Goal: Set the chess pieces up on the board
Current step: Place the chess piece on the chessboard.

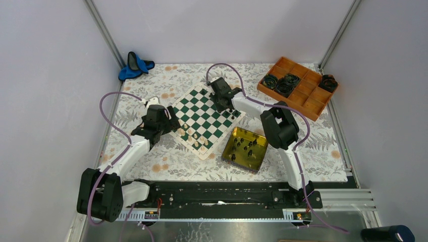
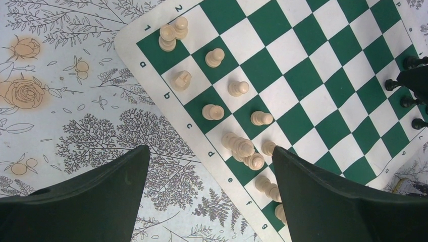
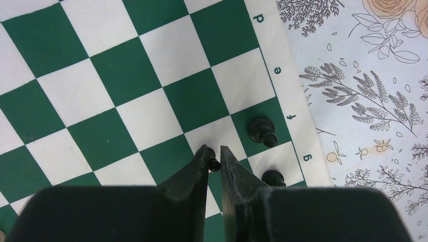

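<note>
Setting: white-walled enclosure; the tabletop [image 1: 166, 164] is covered with a floral-print cloth.
Top view, board: the board [image 1: 204, 118] lies mid-tabletop, turned corner-on to the arm bases.
Top view, pieces: cream-white pieces [image 1: 194, 136] stand along the board's near-left edge. A few black pieces [image 1: 235, 113] sit at its right corner. More black ones lie loose in a yellow tin tray [image 1: 252, 164] just beside the board's near-right edge.
Top view, other items: orange compartment tray [image 1: 309, 96] at back right, holding black coiled items [image 1: 285, 83]; a blue object [image 1: 135, 65] at back left.
Top view, arms: left end effector [image 1: 173, 122] at the board's left edge; right end effector [image 1: 223, 105] over its far-right part.
Left wrist view, end effector: the left end effector [image 2: 209, 150] has its fingers [image 2: 101, 191] spread wide with nothing between them. It hangs above the border by the letter d.
Left wrist view, pieces: cream-white pieces in ranks 1 and 2, with a crowded clump [image 2: 242, 147] around files d–e.
Right wrist view, end effector: the right end effector [image 3: 214, 151] has its fingers drawn almost together, pinching the head of a black piece [image 3: 214, 164] near the f–g files.
Right wrist view, neighbours: one black pawn [image 3: 262, 131] on the green f square; a second pawn [image 3: 272, 176] by g, partly hidden by a finger.
</note>
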Controlling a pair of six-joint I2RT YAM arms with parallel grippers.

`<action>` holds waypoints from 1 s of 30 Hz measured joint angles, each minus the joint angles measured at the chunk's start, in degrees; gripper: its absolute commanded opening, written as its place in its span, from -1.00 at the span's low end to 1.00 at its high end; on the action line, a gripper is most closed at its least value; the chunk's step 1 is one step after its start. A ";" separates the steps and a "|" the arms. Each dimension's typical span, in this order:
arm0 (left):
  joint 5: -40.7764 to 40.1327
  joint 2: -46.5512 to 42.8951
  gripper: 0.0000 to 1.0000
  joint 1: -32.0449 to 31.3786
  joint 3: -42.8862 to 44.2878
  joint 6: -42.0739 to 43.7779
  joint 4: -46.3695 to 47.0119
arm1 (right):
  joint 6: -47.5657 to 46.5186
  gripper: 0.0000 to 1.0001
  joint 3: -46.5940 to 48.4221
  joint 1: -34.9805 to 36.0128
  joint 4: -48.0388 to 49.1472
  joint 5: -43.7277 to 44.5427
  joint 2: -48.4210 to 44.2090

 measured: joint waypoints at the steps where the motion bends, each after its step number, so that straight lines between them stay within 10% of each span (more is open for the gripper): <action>1: 0.00 0.11 0.98 -0.02 0.00 0.00 0.00 | 0.00 -0.66 0.00 0.00 0.02 -0.02 0.00; 21: 0.02 1.11 0.98 -0.28 0.00 0.00 0.00 | -0.11 -0.76 0.17 0.00 0.15 0.11 0.00; 30: 0.04 1.18 0.98 -0.28 0.00 0.00 0.00 | -0.31 -0.49 0.85 0.00 -0.11 0.20 0.02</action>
